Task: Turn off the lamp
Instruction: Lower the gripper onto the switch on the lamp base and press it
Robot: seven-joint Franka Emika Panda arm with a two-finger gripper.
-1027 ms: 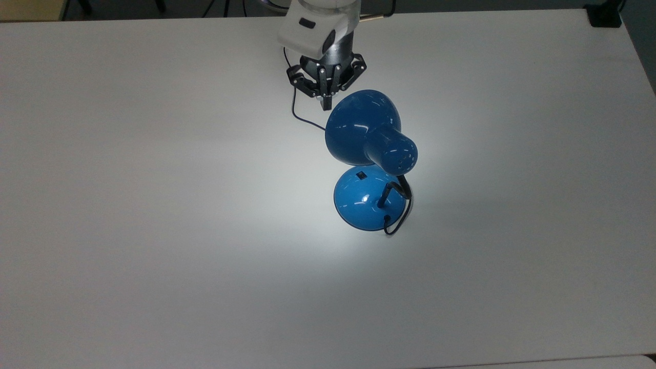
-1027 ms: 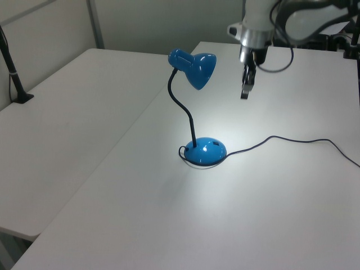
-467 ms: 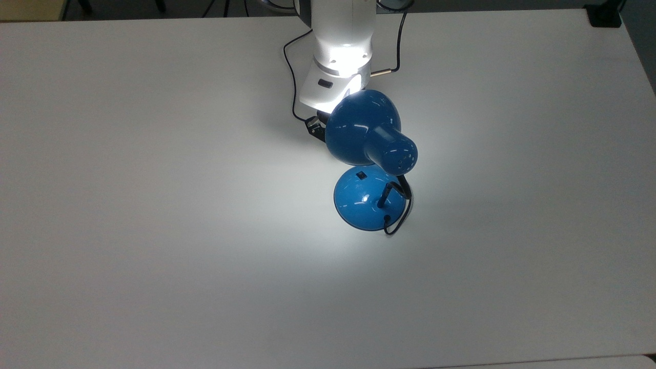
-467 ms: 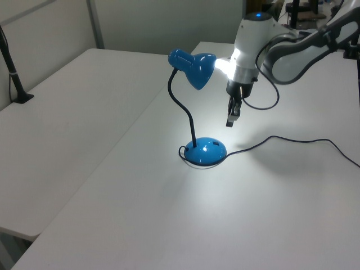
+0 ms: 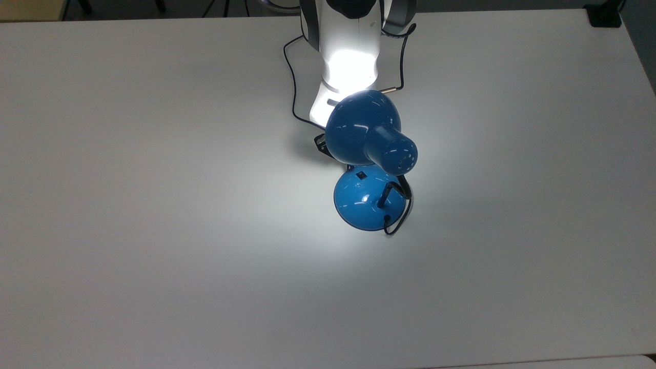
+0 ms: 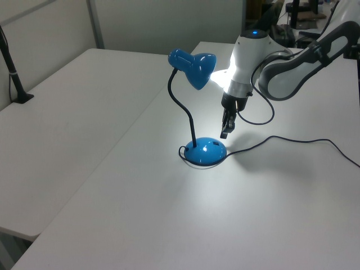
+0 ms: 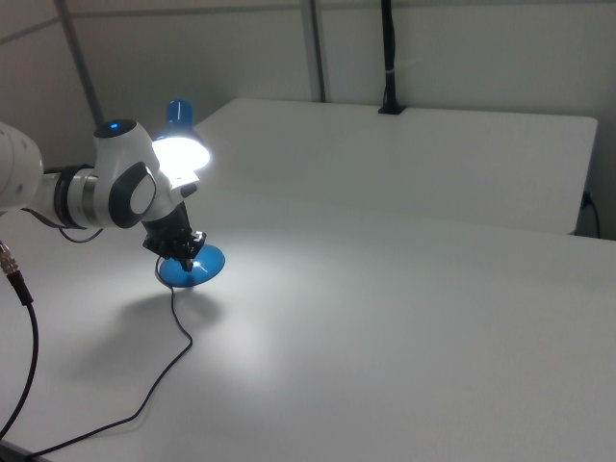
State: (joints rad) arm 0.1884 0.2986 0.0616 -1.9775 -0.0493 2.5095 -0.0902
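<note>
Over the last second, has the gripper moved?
Yes. In the left view the gripper has come down and leftward toward the lamp base, which stayed put.

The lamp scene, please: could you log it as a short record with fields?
lamp: blue, lit, upright on the white table
switch: small, black, on the domed base
hand: above the base, not touching it
cord: trails across the table to the left view's right
task state: lamp not yet off

White table [image 5: 154,205]: lamp [image 5: 369,200] base resting on it, black cord [image 6: 292,140] trailing across surface.
</note>
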